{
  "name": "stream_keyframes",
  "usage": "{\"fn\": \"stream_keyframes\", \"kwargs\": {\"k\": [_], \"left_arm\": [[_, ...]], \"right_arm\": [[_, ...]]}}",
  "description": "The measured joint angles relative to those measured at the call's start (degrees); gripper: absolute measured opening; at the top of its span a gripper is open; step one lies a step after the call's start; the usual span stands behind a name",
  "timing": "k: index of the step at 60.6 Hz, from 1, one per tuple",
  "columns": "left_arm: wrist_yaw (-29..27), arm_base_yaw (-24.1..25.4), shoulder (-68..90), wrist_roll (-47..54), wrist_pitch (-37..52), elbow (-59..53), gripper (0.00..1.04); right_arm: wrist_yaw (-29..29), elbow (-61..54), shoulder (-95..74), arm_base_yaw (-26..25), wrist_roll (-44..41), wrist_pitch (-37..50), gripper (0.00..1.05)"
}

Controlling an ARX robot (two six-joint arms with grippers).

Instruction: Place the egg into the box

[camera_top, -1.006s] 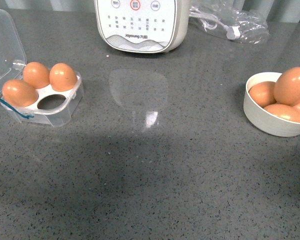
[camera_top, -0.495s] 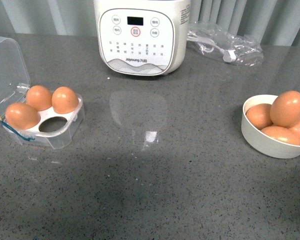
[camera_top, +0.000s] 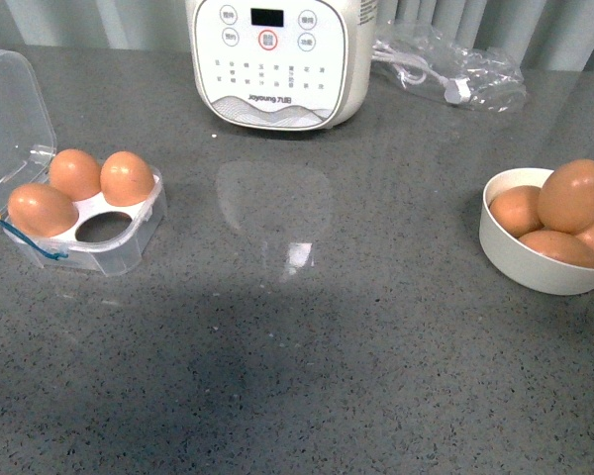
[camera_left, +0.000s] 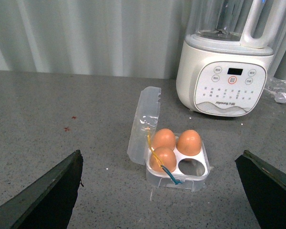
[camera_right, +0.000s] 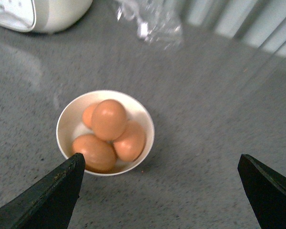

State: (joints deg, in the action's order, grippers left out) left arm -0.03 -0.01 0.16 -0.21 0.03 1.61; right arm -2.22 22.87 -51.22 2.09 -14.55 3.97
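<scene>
The egg [camera_top: 572, 195] is lying atop 3 others in the round white bowl [camera_top: 535, 269], which is sitting on the right of the grey countertop [camera_top: 376, 346]. The clear box [camera_top: 129, 242] is standing well apart on the left with its lid [camera_top: 10, 109] tipped back, 3 of its 4 cells holding eggs. The right gripper [camera_right: 161, 156] is hovering short of the bowl, jaws spread wide, gripping nothing. The left gripper [camera_left: 161, 152] is hanging equally wide and empty well back from the box. A white Joyoung appliance [camera_top: 272, 59] is standing behind, beside a crumpled plastic bag [camera_top: 455, 64].
</scene>
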Motion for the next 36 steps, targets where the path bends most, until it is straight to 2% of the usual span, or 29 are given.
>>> {"fn": "stream_keyframes", "kwargs": {"k": [10,19,36], "left_arm": [[0.0,0.0,0.0,0.0,0.0,0.0,0.98],[0.0,0.0,0.0,0.0,0.0,0.0,0.98],[0.0,0.0,0.0,0.0,0.0,0.0,0.98]], "right_arm": [[-2.6,12.7,-16.7,0.0,3.0,-7.7,0.97],[-2.9,20.6,-26.6,0.4,3.1,-10.8,0.97],[-3.7,28.6,-37.1,2.9,4.1,-15.5,0.97]]}}
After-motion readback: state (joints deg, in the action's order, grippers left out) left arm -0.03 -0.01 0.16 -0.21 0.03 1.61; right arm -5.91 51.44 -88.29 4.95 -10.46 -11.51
